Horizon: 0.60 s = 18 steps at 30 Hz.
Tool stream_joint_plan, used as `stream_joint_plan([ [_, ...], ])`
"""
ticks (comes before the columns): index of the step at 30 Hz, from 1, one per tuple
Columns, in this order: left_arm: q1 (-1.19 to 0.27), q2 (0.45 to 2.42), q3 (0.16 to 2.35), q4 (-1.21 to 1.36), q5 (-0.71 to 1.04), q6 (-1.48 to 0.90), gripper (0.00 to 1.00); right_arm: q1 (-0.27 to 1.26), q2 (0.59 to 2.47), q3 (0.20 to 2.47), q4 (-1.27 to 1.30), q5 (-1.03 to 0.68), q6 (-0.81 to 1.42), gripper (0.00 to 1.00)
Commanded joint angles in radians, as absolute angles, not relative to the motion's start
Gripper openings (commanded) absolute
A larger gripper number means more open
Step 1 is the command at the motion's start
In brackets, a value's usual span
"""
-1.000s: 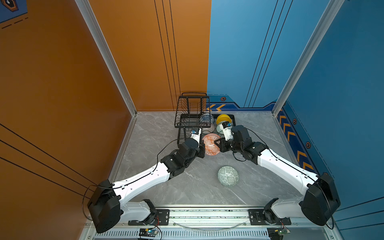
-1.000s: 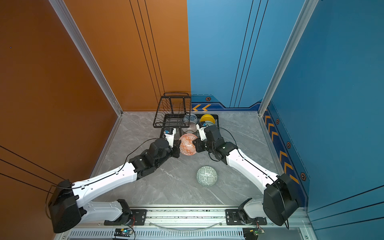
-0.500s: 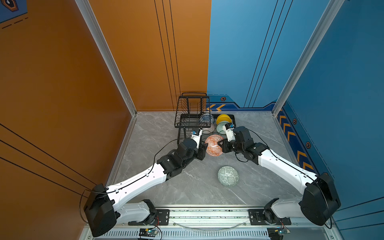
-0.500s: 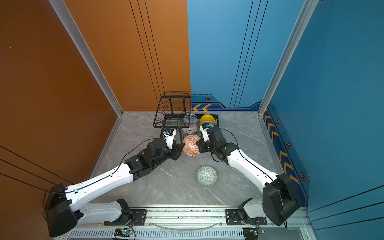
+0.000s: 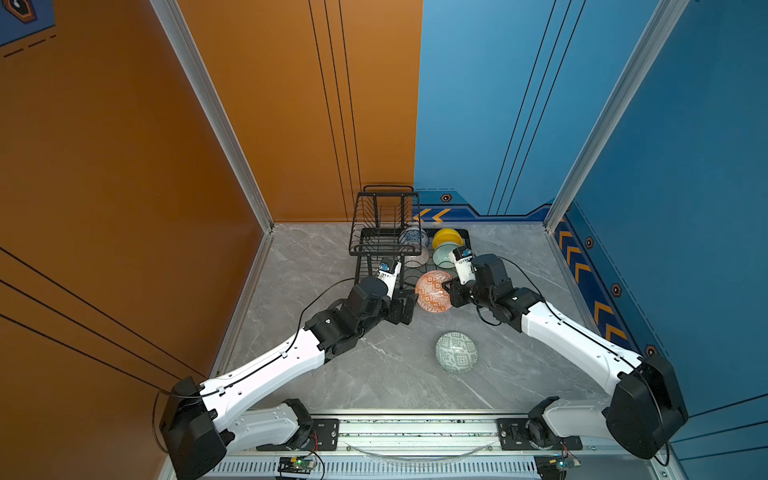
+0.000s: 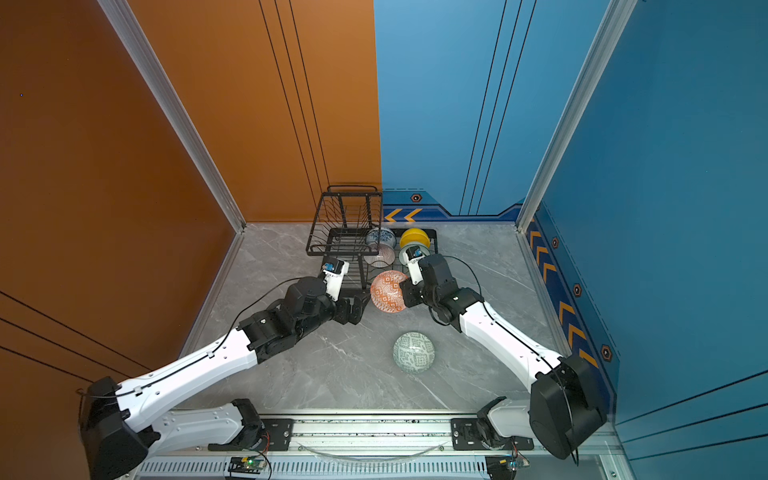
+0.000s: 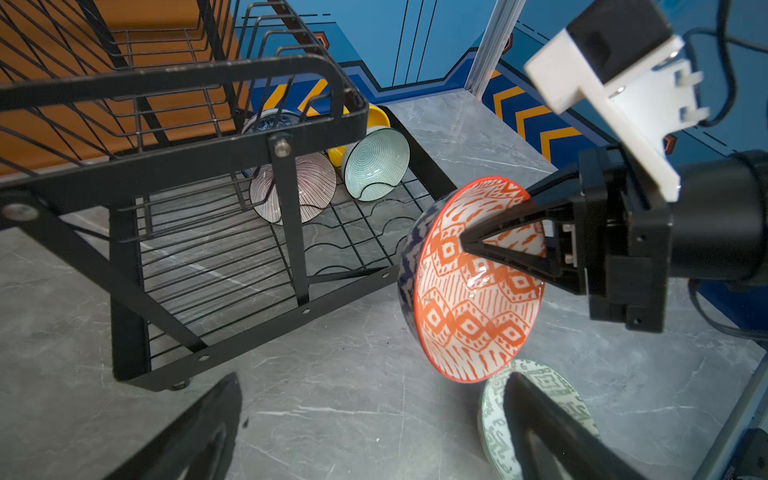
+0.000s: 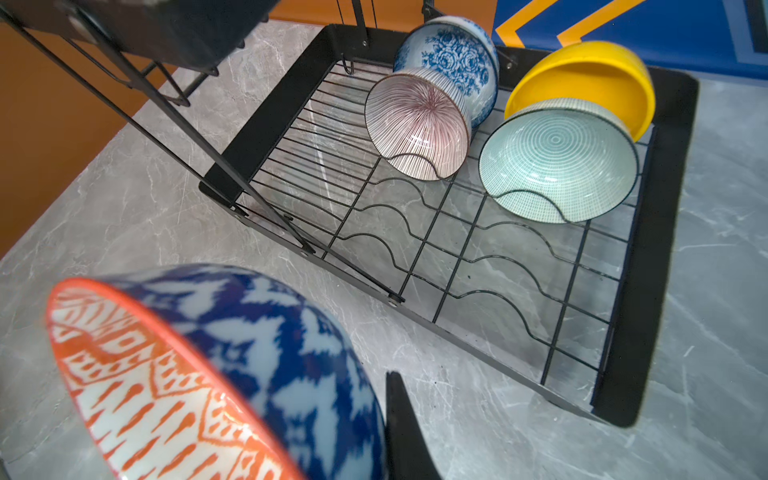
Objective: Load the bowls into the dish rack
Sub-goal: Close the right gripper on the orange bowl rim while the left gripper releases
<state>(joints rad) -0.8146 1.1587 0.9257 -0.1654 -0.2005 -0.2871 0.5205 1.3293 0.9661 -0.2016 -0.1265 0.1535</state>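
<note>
Right claw (image 5: 448, 287) clamped on rim of orange bowl (image 5: 433, 291), tipped on edge just short of empty front slots of dish rack (image 8: 648, 266); left claw (image 5: 405, 311) spread apart beside it, green bowl (image 5: 456, 351) on tabletop (image 5: 374, 374).

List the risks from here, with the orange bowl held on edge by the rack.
1. The right tool pinches the orange bowl only at its rim; it could slip and drop onto the table or the green-white bowl nearby.
2. The open left tool sits close beside that bowl and could clip it.
3. Going into the dish rack, it could knock the striped bowl or the mint bowl standing there.
</note>
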Motion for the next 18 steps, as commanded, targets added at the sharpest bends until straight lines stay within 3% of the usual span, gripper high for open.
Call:
stream_joint_plan([
  [1,-0.796,1.15,0.956,-0.233,-0.156,-0.265,0.98,0.524,1.293,0.969,-0.191,-0.071,0.049,0.0],
  [18,-0.738,1.16,0.938,-0.258,-0.114,-0.264,0.98,0.665,1.277,0.911,0.009,0.245,-0.447,0.0],
])
